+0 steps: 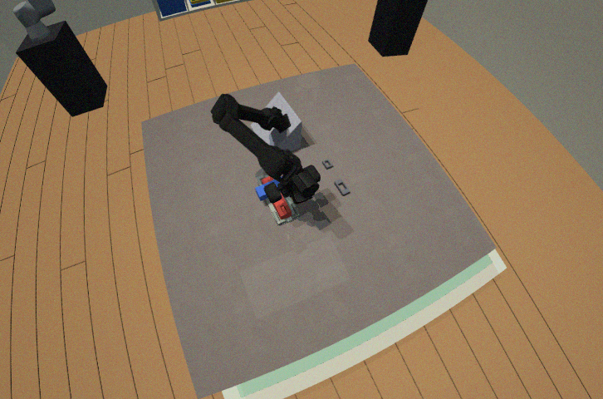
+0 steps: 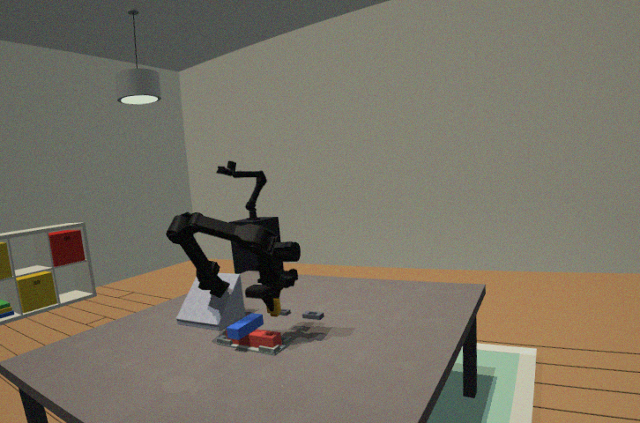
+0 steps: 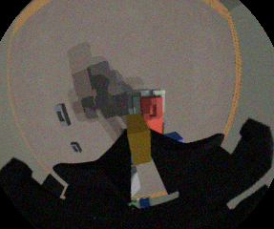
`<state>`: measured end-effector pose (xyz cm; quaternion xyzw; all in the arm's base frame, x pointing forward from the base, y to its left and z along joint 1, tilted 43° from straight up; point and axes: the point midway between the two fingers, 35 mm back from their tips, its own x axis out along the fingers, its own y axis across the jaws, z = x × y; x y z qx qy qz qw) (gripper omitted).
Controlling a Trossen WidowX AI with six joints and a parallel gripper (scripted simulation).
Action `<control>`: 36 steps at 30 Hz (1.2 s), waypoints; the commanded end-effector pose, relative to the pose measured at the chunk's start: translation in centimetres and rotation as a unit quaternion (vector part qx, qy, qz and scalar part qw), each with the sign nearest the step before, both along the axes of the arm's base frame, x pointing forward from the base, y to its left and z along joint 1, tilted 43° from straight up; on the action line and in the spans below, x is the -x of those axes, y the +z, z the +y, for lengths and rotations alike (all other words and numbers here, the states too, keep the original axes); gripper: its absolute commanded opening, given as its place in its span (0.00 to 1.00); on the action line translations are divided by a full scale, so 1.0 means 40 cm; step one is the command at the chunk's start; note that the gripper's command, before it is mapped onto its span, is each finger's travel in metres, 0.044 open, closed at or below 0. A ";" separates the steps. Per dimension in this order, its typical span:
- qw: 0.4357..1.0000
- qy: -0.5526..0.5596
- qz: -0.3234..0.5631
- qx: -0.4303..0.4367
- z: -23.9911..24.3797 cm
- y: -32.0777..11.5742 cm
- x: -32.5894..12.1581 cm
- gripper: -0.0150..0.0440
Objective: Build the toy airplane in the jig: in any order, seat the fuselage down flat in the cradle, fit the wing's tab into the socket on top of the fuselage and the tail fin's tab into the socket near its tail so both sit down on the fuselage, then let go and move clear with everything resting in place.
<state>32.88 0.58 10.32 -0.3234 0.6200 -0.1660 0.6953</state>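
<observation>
The red fuselage [image 1: 281, 209] [image 2: 261, 340] [image 3: 158, 125] lies in the pale grey jig [image 2: 268, 350] [image 3: 135, 103] and looks flat. The blue wing [image 1: 262, 191] [image 2: 245, 326] [image 3: 175, 136] lies across the top of the fuselage; its tab is hidden. The dark socket in the fuselage's near end shows in the wrist view and is uncovered. My gripper [image 2: 273, 305] [image 3: 136, 130] is shut on the yellow tail fin [image 2: 277, 306] [image 3: 138, 130]. It holds the fin above and beside the fuselage, clear of the socket. The fin's tab cannot be made out.
Two dark grey holders, a larger one [image 1: 345, 191] [image 2: 313, 315] [image 3: 66, 114] and a smaller one, stand on the table [image 1: 208, 225] [image 2: 130, 368] to one side of the jig. A grey wedge-shaped block [image 1: 295, 125] [image 2: 190, 313] stands by the arm's base.
</observation>
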 end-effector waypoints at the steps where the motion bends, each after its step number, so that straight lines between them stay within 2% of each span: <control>1: 1.000 -0.001 -0.005 0.006 -0.030 0.023 -0.012 0.25; 11: 1.000 -0.004 -0.007 0.017 -0.086 0.059 -0.023 0.25; 14: 1.000 -0.004 -0.007 0.017 -0.087 0.059 -0.023 0.36; 36: 1.000 -0.004 -0.007 0.017 -0.089 0.062 -0.024 0.36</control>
